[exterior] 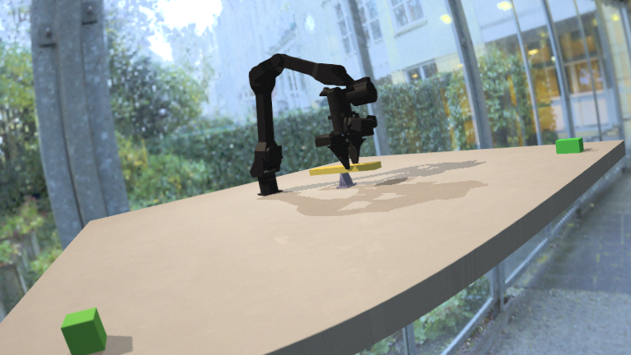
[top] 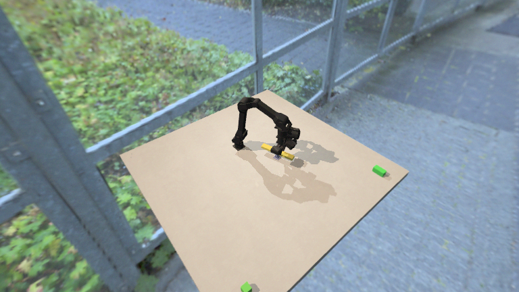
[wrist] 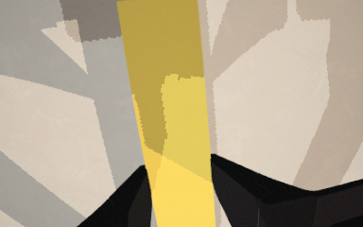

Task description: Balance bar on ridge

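A long yellow bar (top: 287, 155) (exterior: 320, 171) (wrist: 184, 118) lies nearly level, clear of the table at both ends. My gripper (exterior: 352, 165) (wrist: 178, 166) is shut on the bar near its middle, a dark finger on each side. A small grey-purple ridge (top: 277, 157) (exterior: 345, 181) stands on the table directly under the bar's middle. The bar's underside is at or just above the ridge's top; whether they touch I cannot tell. The ridge is hidden in the wrist view.
The arm's base (top: 238, 145) (exterior: 268, 186) stands left of the ridge. One green block (top: 379, 170) (exterior: 569, 145) lies near the table's right corner. Another green block (top: 246, 287) (exterior: 84, 331) lies at the near end of the table (top: 229, 215) (exterior: 232, 262). Arm shadows fall around the ridge.
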Robot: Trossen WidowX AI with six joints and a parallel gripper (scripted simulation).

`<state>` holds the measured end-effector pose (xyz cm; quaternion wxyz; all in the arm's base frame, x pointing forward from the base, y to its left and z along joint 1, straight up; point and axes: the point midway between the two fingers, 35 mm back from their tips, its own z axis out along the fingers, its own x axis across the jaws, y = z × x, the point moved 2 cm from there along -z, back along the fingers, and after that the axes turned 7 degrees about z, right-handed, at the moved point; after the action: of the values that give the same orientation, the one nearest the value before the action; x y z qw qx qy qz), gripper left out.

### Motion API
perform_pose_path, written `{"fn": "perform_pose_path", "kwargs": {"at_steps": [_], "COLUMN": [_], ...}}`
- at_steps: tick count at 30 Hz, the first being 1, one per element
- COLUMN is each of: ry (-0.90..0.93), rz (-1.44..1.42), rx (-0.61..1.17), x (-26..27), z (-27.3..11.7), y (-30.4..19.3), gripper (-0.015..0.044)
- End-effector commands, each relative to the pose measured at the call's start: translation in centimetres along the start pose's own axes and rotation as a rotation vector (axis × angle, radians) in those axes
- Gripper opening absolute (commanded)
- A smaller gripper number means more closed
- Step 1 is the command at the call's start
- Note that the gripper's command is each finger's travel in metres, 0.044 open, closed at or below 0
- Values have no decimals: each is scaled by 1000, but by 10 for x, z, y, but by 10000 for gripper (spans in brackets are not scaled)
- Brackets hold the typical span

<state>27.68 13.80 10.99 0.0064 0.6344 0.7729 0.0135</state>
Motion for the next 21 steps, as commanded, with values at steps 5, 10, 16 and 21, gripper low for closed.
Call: {"fn": "perform_pose_path", "kwargs": {"at_steps": [5,10,16,21], "ry": [-1,-1,0,0], "rz": [4,4,0,0], "rx": [6,6,0,0], "x": [0,0,0,0], "z": [1,1,0,0], "y": [0,0,0,0], "gripper": [0,0,0,0]}}
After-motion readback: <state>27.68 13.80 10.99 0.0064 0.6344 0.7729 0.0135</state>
